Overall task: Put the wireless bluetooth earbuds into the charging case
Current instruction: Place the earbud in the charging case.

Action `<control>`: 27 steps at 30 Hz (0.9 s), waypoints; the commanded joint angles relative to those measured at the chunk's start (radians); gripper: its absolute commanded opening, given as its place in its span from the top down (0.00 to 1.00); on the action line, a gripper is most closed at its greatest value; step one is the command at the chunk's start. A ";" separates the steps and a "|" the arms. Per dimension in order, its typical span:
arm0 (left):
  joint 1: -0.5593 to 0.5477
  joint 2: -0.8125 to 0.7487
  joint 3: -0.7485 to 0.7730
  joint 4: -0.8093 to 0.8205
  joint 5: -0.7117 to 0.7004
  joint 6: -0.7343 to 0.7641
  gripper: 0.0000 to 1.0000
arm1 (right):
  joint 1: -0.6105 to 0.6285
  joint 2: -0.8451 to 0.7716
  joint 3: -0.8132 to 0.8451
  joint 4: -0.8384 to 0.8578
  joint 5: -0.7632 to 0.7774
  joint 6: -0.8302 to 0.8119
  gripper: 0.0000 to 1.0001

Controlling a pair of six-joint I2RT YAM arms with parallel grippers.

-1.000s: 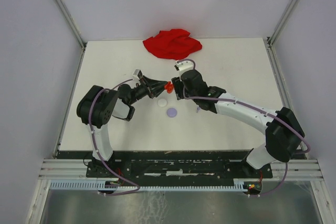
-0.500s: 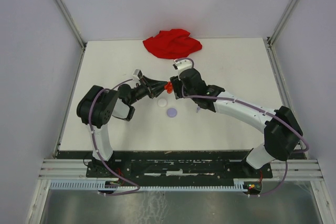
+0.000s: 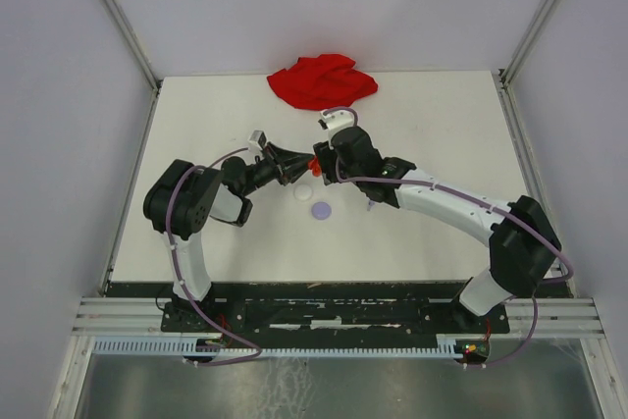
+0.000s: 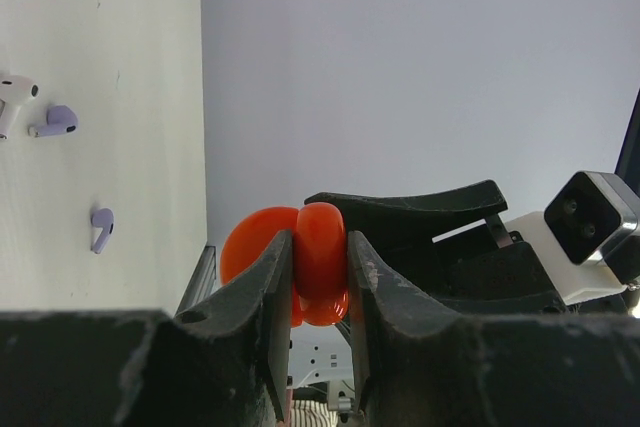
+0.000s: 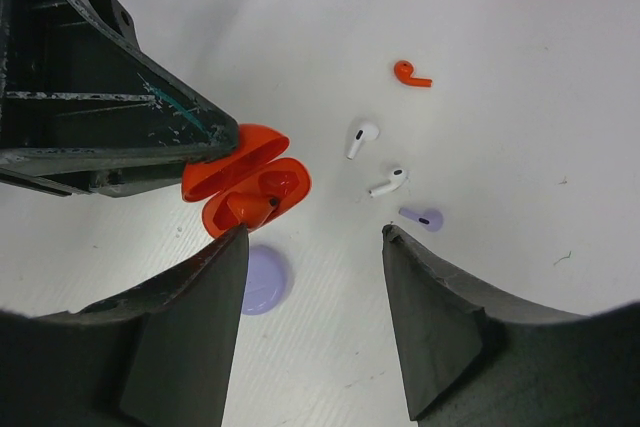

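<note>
Currently the charging case (image 5: 262,192) is up off the counter (image 5: 480,7) with its lid open. The left jaws are clenched on its red shell. What looks like one red earbud (image 5: 250,209) is already sitting in a well, though it's hard to be sure. The right jaws hang just beside the case's open face — spread partway, nothing between them, touching nothing. The loose red earbud (image 5: 410,74) lies on the counter past the case, up and right in the right wrist view and well apart from those jaws. Its stem runs roughly across that view, bulb end to the left. The white earbuds (image 5: 362,137) and a lavender earbud (image 5: 422,217) lie nearer. The right arm is free and closer — my guess is it has to reach out and down for the red one.
</note>
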 commanded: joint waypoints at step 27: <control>-0.029 -0.048 0.012 0.010 0.007 0.057 0.97 | 0.005 0.057 0.102 0.013 0.059 0.005 0.36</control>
